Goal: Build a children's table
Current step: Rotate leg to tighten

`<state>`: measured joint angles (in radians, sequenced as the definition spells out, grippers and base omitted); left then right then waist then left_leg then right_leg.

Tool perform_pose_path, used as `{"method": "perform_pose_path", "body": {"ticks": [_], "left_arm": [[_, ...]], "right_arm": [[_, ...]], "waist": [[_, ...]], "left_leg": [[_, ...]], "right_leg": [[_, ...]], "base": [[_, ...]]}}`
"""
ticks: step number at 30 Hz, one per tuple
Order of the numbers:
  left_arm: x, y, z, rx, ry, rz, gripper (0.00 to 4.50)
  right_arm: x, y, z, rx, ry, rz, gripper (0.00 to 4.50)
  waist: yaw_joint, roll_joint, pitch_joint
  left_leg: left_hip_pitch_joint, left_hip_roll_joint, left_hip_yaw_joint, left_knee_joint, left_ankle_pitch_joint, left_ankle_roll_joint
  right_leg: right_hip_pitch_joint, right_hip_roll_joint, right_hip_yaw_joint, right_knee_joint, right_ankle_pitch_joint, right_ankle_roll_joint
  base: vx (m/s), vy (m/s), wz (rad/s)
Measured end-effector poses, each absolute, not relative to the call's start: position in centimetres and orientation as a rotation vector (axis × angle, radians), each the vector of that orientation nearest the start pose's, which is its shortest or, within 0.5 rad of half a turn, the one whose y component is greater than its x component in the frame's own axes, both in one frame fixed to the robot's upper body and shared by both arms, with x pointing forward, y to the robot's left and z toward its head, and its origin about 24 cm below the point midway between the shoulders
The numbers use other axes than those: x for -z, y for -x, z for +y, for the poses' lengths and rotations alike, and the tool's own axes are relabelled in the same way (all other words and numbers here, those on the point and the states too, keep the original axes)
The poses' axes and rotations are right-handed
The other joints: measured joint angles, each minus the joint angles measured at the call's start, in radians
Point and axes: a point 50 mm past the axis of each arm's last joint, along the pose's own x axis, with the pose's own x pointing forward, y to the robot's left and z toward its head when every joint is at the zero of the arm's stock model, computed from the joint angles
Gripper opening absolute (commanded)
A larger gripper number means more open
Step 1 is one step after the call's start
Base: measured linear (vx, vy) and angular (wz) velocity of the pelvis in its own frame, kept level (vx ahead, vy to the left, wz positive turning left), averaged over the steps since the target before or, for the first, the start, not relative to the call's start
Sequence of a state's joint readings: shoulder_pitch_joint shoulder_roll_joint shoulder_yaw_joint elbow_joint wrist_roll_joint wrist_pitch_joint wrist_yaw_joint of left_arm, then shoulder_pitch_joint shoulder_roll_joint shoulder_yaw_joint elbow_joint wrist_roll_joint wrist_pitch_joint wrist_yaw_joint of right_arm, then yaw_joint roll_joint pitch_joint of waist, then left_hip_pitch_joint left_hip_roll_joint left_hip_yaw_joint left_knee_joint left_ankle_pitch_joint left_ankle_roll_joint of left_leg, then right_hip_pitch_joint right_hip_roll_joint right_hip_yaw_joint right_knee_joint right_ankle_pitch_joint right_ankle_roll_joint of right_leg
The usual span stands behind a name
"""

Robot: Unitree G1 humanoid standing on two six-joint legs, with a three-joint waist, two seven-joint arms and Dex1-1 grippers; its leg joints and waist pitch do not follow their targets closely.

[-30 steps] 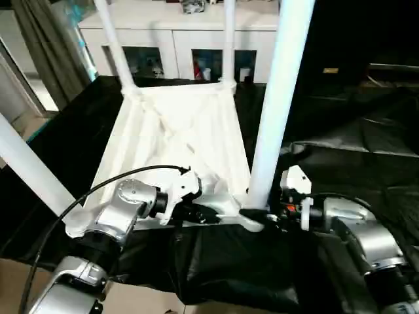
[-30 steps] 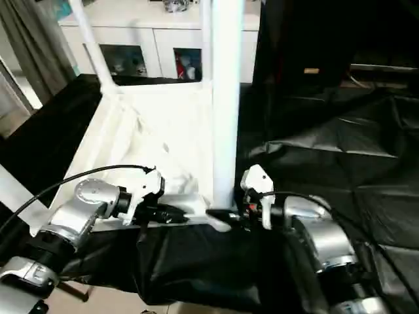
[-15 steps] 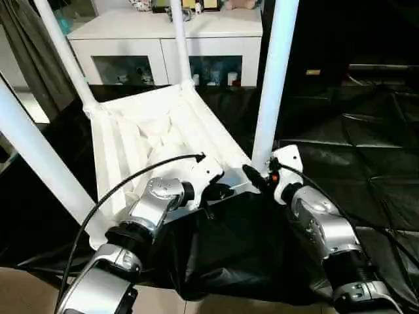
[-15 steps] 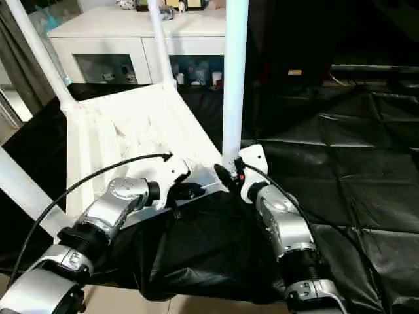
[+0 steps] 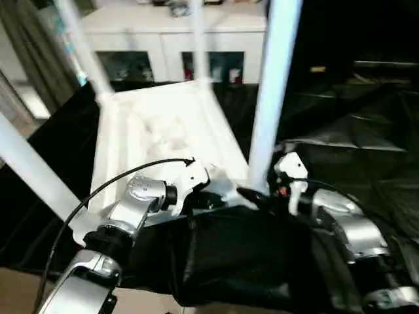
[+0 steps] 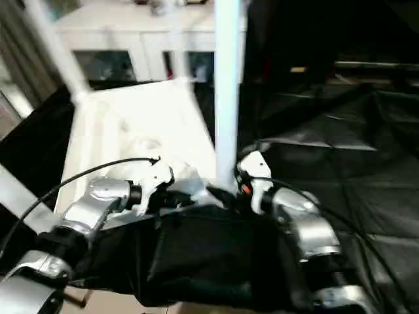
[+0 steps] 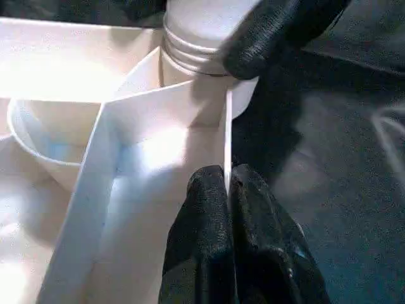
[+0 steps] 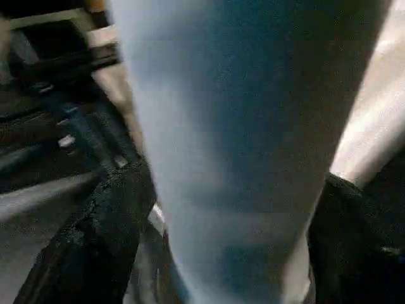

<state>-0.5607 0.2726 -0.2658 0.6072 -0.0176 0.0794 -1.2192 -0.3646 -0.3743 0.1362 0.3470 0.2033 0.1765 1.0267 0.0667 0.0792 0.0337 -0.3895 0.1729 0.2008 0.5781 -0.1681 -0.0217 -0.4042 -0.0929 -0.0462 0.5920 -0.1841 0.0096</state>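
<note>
Children's table [image 5: 163,131] is lying upside down on the black-draped worktop [image 5: 366,131], ribbed underside facing up and legs pointing at the ceiling. The left claw [image 7: 226,209] is pinched tight on the thin wall right next to the near-right corner socket [image 7: 190,95], while the right claw [image 8: 221,209] has a finger either side of the near-right leg [image 5: 272,98] down by its base, wrapped around it. Looks like that leg is being seated, so I'd keep it dead upright, push straight down and hold the top steady.
</note>
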Motion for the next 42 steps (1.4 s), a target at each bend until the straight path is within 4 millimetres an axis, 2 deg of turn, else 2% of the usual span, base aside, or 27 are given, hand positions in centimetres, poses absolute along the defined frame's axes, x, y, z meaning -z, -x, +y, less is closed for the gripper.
{"method": "perform_pose_path", "body": {"ticks": [5,6,9,12,19,22,23,26,32,35,36,38,42], "left_arm": [[-4.2,-30.0,11.4,1.471,-0.254,0.426,0.0],[-4.2,-29.9,11.5,1.482,-0.251,0.43,0.0],[-4.1,-29.8,11.7,1.488,-0.248,0.436,0.0],[-4.1,-29.7,11.7,1.492,-0.243,0.443,0.0],[-4.1,-29.5,11.8,1.499,-0.235,0.446,0.0],[-3.9,-29.9,11.4,1.448,-0.25,0.423,0.0],[-3.8,-30.3,11.1,1.396,-0.262,0.41,0.0],[-3.7,-31.3,10.0,1.285,-0.259,0.395,0.0],[-3.8,-32.6,7.6,1.133,-0.271,0.377,0.0],[-3.6,-32.8,7.0,1.1,-0.261,0.378,0.0],[-3.6,-32.8,7.0,1.098,-0.261,0.378,0.0],[-3.6,-32.8,7.0,1.099,-0.26,0.378,0.0],[-3.7,-32.7,7.2,1.13,-0.258,0.379,0.0]], "right_arm": [[-4.9,-28.4,-15.8,-1.21,0.135,0.318,3.6],[-5.1,-28.4,-16.1,-1.219,0.14,0.321,3.36],[-5.2,-28.1,-16.2,-1.249,0.129,0.317,3.25],[-5.2,-28.0,-16.2,-1.259,0.114,0.318,2.84],[-5.1,-27.5,-16.1,-1.26,0.099,0.316,2.64],[-4.8,-27.8,-15.8,-1.174,0.076,0.305,2.63],[-4.4,-28.3,-15.6,-1.084,0.064,0.298,2.63],[-3.9,-29.8,-15.3,-0.852,0.034,0.269,2.63],[-3.5,-31.6,-14.0,-0.551,-0.022,0.253,2.63],[-3.5,-32.1,-13.8,-0.501,-0.006,0.253,2.63],[-3.4,-32.1,-13.8,-0.5,-0.005,0.252,3.19],[-3.4,-32.1,-13.8,-0.505,0.002,0.247,3.19],[-3.6,-31.8,-14.1,-0.574,0.007,0.242,3.52]], "waist": [[0.019,-0.001,0.001],[0.021,-0.002,0.001],[0.021,-0.003,0.002],[0.02,-0.003,0.002],[0.023,-0.003,0.002],[0.019,-0.003,0.002],[0.016,-0.004,0.003],[-0.008,-0.006,0.004],[-0.018,-0.009,0.002],[-0.018,-0.007,0.001],[-0.017,-0.007,0.001],[-0.017,-0.005,0.0],[-0.017,-0.004,-0.001]], "left_leg": [[-0.002,0.0,0.0,0.002,-0.001,0.0],[-0.002,0.0,0.0,0.002,-0.002,-0.003],[-0.001,0.0,0.0,0.003,-0.003,-0.004],[-0.001,0.0,0.0,0.004,-0.003,-0.004],[-0.001,0.0,0.0,0.004,-0.003,-0.004],[0.001,0.0,0.0,0.005,-0.003,-0.004],[0.003,0.0,0.0,0.006,-0.003,-0.004],[0.005,0.0,0.0,0.007,-0.002,-0.005],[0.006,-0.001,0.0,0.007,-0.002,-0.005],[0.007,-0.002,0.0,0.008,-0.002,-0.005],[0.006,-0.003,0.0,0.007,-0.002,-0.005],[0.006,-0.002,0.0,0.007,-0.002,-0.005],[0.006,-0.002,0.0,0.007,-0.002,-0.005]], "right_leg": [[-0.002,0.0,0.001,0.002,-0.001,-0.001],[-0.002,0.0,0.001,0.002,-0.001,-0.001],[-0.002,0.0,0.001,0.003,-0.001,-0.001],[-0.001,0.0,0.002,0.003,-0.001,-0.001],[-0.001,0.0,0.001,0.003,-0.001,-0.001],[0.0,0.0,0.002,0.004,-0.001,-0.001],[0.002,0.0,0.002,0.004,-0.001,-0.001],[0.003,-0.001,0.003,0.003,-0.004,0.005],[0.005,-0.001,0.004,0.001,-0.004,0.005],[0.007,-0.001,0.006,0.001,-0.004,0.005],[0.007,-0.001,0.007,0.001,-0.004,0.005],[0.007,-0.001,0.006,0.001,-0.004,0.005],[0.006,-0.001,0.006,0.001,-0.004,0.005]], "base": [[0.0,0.0,0.0],[0.0,0.0,0.0],[0.0,0.0,0.0],[0.0,0.0,0.0],[0.0,0.0,0.0],[0.0,0.0,0.0],[0.0,0.0,0.0],[0.0,0.0,0.0],[0.0,0.0,0.0],[0.0,0.0,0.0],[0.0,0.0,0.0],[0.0,0.0,0.0],[0.0,0.0,0.0]]}}
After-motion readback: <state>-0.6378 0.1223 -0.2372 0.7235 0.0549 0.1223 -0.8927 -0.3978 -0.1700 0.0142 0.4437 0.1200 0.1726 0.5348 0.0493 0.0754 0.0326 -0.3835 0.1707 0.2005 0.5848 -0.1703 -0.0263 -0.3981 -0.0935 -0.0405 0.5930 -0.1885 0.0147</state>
